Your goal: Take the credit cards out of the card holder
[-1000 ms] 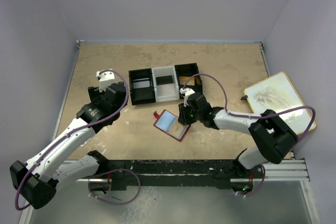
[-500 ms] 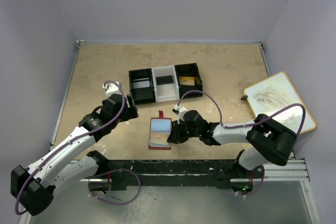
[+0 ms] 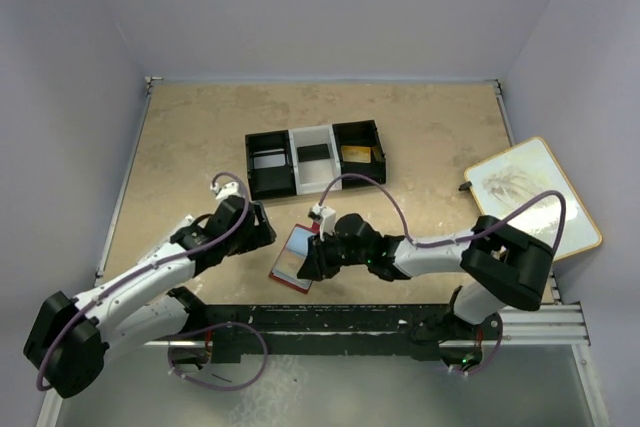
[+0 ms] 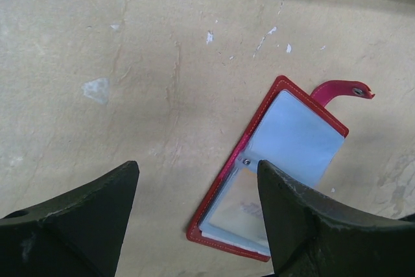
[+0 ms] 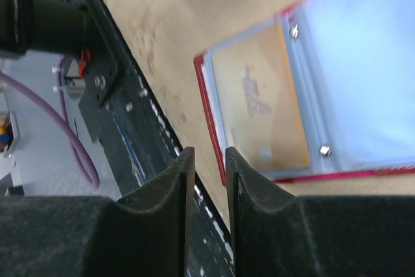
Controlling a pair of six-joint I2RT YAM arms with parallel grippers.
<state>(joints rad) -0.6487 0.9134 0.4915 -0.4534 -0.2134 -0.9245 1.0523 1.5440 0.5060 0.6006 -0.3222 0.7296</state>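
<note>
One tan card (image 5: 259, 111) sits in the open holder (image 4: 272, 170) — light, thin, stiff, slippery; pinch its exposed edge — left claw (image 4: 198, 215) spread, right claw (image 5: 205, 180) nearly shut, empty.

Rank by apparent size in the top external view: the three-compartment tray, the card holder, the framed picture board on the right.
1. Three-compartment tray
2. Framed picture board: close to the tray in area, so this order is unsure
3. Card holder: clearly smallest

— Left arm? Stretched forward and inward, low; left gripper (image 3: 262, 228), jaws spread wide, nothing between.
— Right arm? Folded across toward centre; right gripper (image 3: 312, 259), fingers (image 5: 170, 189) nearly together, slim gap.
</note>
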